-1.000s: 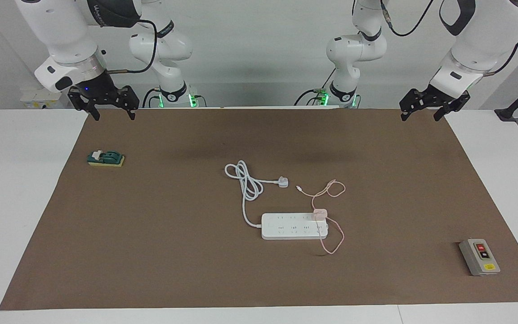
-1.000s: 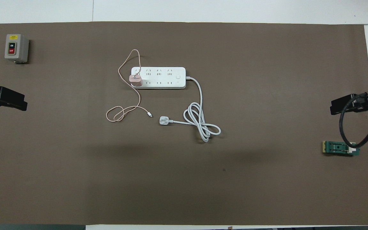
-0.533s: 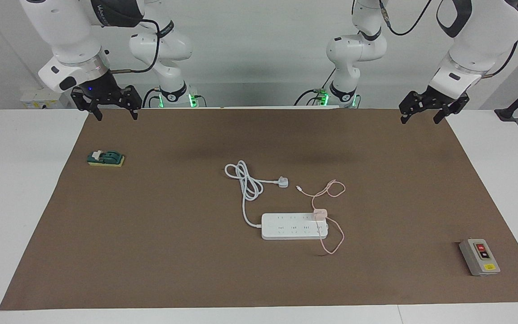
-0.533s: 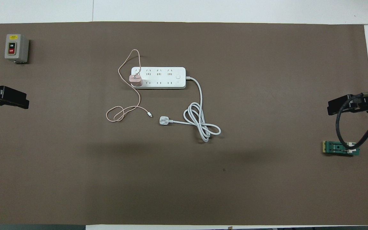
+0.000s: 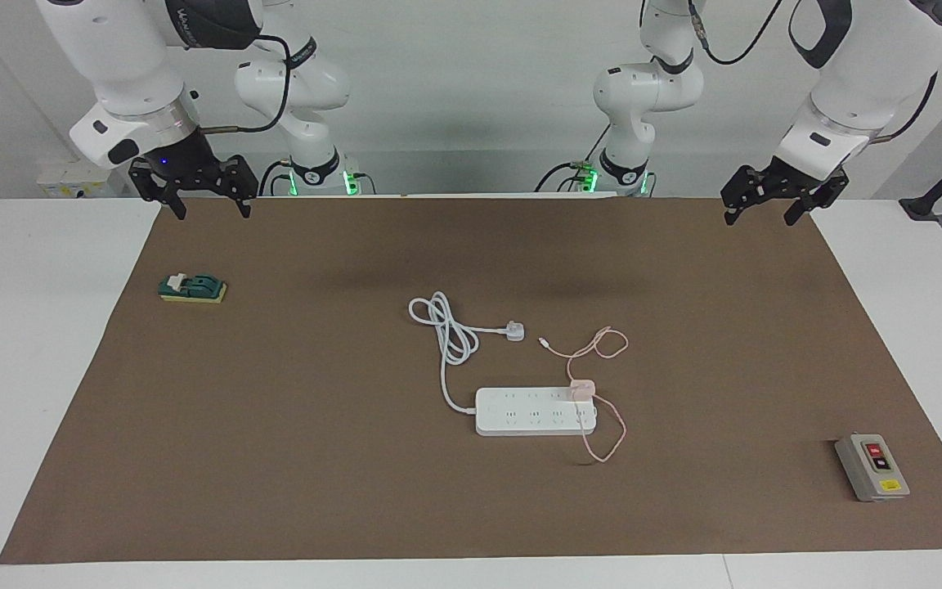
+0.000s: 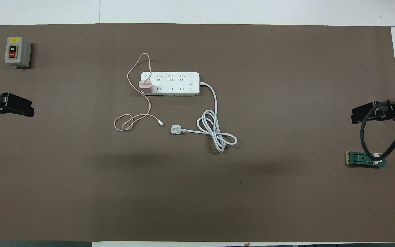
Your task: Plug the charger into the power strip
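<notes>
1. The left gripper (image 5: 765,206) hangs spread and empty over the mat's side edge, at its own end of the table; the right gripper (image 5: 191,193) does likewise at the other end.
2. The charger (image 5: 581,388) sits on the end socket of the power strip (image 5: 535,411), mid-mat, apparently plugged in.
3. It looks light, hard and smooth; pinch the cube's flat sides.
4. Its thin cable (image 5: 607,429) is limp and would drag.
</notes>
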{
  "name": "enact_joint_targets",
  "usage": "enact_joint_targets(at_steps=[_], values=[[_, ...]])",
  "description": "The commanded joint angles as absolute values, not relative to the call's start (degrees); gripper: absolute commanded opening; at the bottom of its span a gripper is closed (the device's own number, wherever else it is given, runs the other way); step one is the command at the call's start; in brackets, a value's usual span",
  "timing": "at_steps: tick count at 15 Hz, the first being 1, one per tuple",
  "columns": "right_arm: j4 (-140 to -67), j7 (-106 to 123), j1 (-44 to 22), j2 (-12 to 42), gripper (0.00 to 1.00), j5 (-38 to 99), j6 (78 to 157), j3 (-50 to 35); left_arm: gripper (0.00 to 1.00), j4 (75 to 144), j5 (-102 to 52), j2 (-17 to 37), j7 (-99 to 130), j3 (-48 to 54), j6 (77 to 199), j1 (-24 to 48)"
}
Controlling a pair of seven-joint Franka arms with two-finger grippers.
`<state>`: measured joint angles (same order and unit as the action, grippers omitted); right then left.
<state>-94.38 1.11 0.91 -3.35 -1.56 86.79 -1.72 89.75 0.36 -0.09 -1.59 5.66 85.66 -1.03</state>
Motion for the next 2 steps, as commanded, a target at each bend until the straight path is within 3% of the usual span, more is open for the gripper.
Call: enact_joint_targets(at_steps=[1,2], values=[[-95.27,2.64,1.23,-4.48,1.0,-1.67,86.22,-1.93,1.0,91.49,0.26,-1.14,-0.97,5.19,86.66,-0.35],[-95.27,2.64,1.23,-4.48,1.0,-1.67,86.22,-1.93,1.0,91.49,0.26,-1.06,-0.97,5.19,86.66,-0.35]])
